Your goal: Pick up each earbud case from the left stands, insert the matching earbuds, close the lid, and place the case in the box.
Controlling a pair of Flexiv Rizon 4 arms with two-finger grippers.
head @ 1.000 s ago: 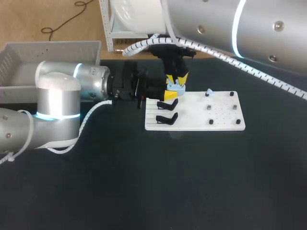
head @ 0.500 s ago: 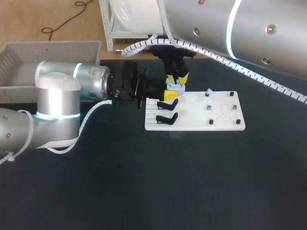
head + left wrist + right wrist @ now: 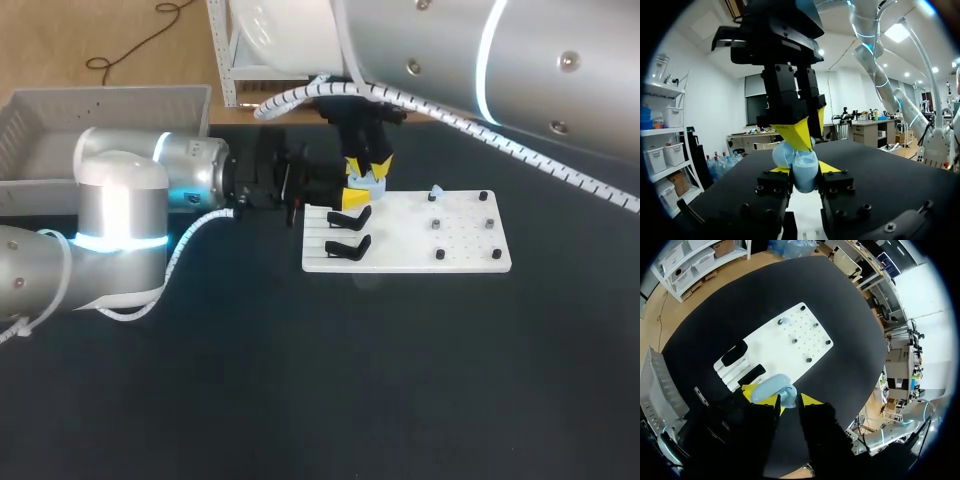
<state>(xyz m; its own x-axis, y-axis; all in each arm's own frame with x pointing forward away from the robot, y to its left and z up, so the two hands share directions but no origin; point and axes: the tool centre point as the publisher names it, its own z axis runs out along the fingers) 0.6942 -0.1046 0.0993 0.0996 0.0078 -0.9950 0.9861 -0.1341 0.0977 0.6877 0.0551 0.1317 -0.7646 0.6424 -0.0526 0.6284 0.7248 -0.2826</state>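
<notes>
Barely anything has shifted: our right gripper point(image 3: 369, 162) sits a touch lower over the earbud case point(image 3: 370, 182), and the left arm is unchanged. Left gripper point(image 3: 805, 169) pinches the pale blue case from both sides at upper centre of the head view, over the white board's point(image 3: 460, 255) upper left corner, likely bracing it for loading. Right gripper bears on the case from above; whether it clamps anything, we cannot tell. One pale blue earbud point(image 3: 436, 190) waits on the board, two black stands point(image 3: 347, 247) at its left end. Black table point(image 3: 300, 380); box point(image 3: 100, 110) at upper left.
</notes>
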